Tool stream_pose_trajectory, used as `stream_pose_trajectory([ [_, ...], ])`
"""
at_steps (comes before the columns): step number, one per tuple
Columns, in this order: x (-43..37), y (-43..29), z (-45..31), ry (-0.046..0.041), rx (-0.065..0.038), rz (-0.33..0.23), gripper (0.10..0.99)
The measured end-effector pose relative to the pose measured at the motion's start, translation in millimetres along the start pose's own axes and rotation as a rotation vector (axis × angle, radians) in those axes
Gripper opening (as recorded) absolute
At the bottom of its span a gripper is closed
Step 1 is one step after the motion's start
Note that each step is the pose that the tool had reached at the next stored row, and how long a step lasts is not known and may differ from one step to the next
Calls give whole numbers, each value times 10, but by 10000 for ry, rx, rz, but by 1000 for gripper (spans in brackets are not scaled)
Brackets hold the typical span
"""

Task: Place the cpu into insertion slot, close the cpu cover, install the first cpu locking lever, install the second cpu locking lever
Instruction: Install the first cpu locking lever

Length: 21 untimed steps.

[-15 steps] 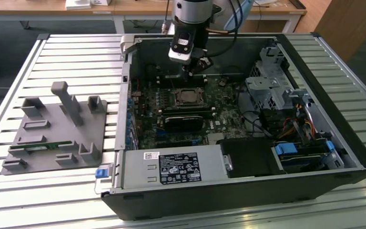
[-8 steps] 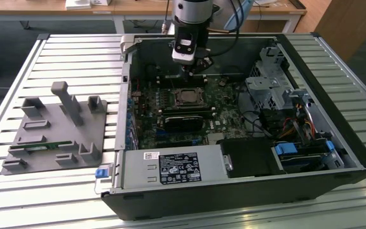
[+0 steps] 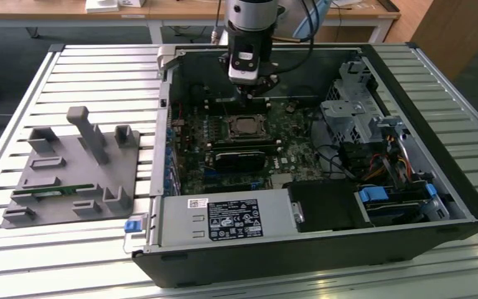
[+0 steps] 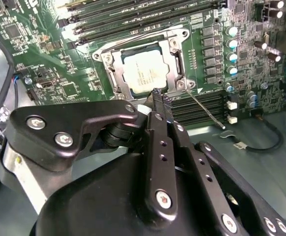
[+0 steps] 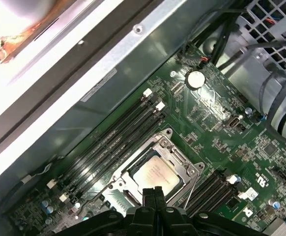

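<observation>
Our gripper, fingers pressed together on nothing, hangs just beside the insertion slot, where the cpu already lies under the lowered cpu cover. We judge the levers are in hand: one thin locking lever juts free, calling for a careful press down. The second wrist view gives that lever plainly, while the exterior view places the gripper within the computer case.

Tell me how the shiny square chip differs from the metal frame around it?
The cpu is a solid silvery square; the cpu cover is a darker steel frame with a cut-out centre. The cpu sits in the middle; the cpu cover lies closed around its edges. Both are metallic and lie flat on the green circuit board.
</observation>
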<state>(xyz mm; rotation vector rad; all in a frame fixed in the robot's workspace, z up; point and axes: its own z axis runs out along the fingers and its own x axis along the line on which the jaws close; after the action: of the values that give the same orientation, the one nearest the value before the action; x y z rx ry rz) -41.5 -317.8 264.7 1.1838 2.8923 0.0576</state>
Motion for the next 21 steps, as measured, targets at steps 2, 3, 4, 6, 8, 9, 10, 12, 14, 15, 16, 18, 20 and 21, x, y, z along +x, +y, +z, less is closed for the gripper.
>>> stream_pose_trajectory([
  [2,0,0,0,5,0,-134,106],
  [3,0,0,0,8,-1,-208,106],
  [4,0,0,0,10,-1,-282,106],
  [6,0,0,0,16,-2,-422,106],
  [8,0,0,0,19,-3,-546,106],
  [9,0,0,0,21,-3,-593,106],
  [10,0,0,0,23,-2,-632,106],
  [12,0,0,0,26,-3,-705,106],
  [14,0,-1,0,29,-3,-781,106],
  [15,0,0,0,31,-3,-819,106],
  [16,0,-1,0,32,-3,-855,106],
  [18,-1,-1,0,35,-3,-929,106],
  [20,-1,-1,0,38,-3,-999,106],
  [21,-1,-1,0,39,-3,-1036,106],
])
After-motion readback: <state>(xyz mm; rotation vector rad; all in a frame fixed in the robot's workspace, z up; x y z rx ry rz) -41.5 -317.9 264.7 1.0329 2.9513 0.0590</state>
